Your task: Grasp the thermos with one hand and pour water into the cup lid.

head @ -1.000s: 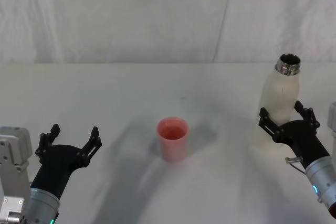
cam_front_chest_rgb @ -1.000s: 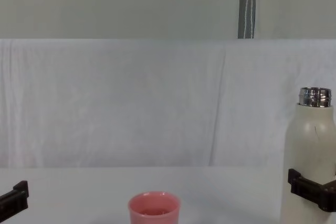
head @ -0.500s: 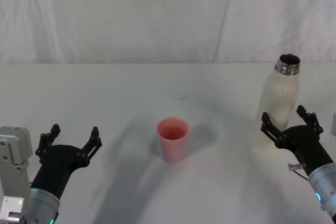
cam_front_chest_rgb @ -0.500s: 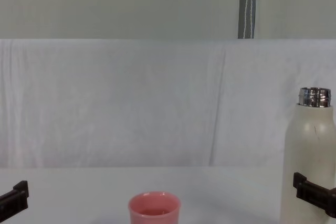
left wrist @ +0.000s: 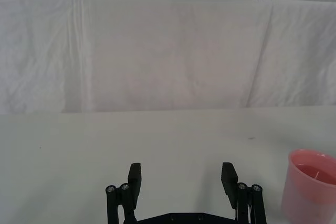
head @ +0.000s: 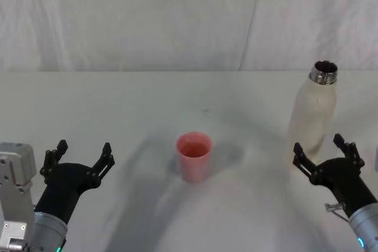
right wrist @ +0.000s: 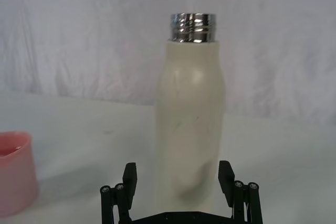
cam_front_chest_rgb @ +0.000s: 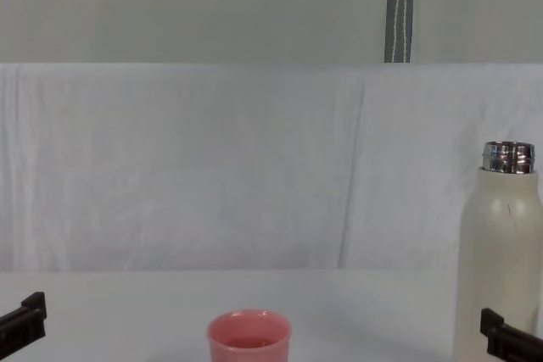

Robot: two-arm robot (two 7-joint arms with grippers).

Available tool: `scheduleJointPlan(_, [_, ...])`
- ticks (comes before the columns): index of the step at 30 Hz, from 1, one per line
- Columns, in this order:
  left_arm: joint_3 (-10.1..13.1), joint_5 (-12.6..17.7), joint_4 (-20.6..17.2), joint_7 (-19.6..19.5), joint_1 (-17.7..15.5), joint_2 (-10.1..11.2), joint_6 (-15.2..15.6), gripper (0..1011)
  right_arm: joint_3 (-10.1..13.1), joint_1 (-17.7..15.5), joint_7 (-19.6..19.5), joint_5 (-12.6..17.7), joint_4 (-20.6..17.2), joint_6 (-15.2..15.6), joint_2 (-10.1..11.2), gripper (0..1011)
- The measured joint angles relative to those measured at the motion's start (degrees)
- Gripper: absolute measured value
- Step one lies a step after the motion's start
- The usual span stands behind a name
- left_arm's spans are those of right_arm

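While the right gripper sits low over the white table, its fingers spread wide and holding nothing, the thermos stands upright just beyond the fingertips, apart from them. Thermos: tall, cream-white, matte, rounded shoulders, shiny chrome threaded neck, mouth uncapped. Faint scuff marks on the body in the right wrist view. The cup lid stands well off to that gripper's left, between the two grippers: small, pink, straight smooth walls, no handle, mouth up, inside looks wet or reddish. Left gripper rests low at the near left, fingers wide apart, empty, the cup lid off to its right.
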Motion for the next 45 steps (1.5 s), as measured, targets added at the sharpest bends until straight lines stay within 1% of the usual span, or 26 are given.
scheduleJointPlan(6, [0.0, 0.0, 0.0, 0.0, 0.0, 0.0, 0.0, 1001, -0.3, -1.2, 0.5, 0.2, -0.6, -0.3, 0.1, 1002])
scheduleJointPlan(15, [0.0, 0.0, 0.0, 0.0, 0.0, 0.0, 0.0, 1001, -1.9, -2.5, 1.4, 0.3, -0.9, -1.3, 0.1, 1002])
scheduleJointPlan(19, [0.0, 0.0, 0.0, 0.0, 0.0, 0.0, 0.0, 1001, -2.8, -2.5, 1.9, 0.2, -0.6, -1.3, 0.2, 1002])
scheduleJointPlan(25, [0.0, 0.0, 0.0, 0.0, 0.0, 0.0, 0.0, 1001, -3.5, -2.2, 2.1, 0.2, -0.1, -1.3, 0.1, 1002])
scheduleJointPlan(32, [0.0, 0.0, 0.0, 0.0, 0.0, 0.0, 0.0, 1001, -4.2, -1.1, 2.3, 0.3, 1.1, -1.4, 0.0, 1002])
scheduleJointPlan(45, [0.0, 0.0, 0.0, 0.0, 0.0, 0.0, 0.0, 1001, -4.3, -0.8, 2.3, 0.3, 1.4, -1.5, -0.1, 1002])
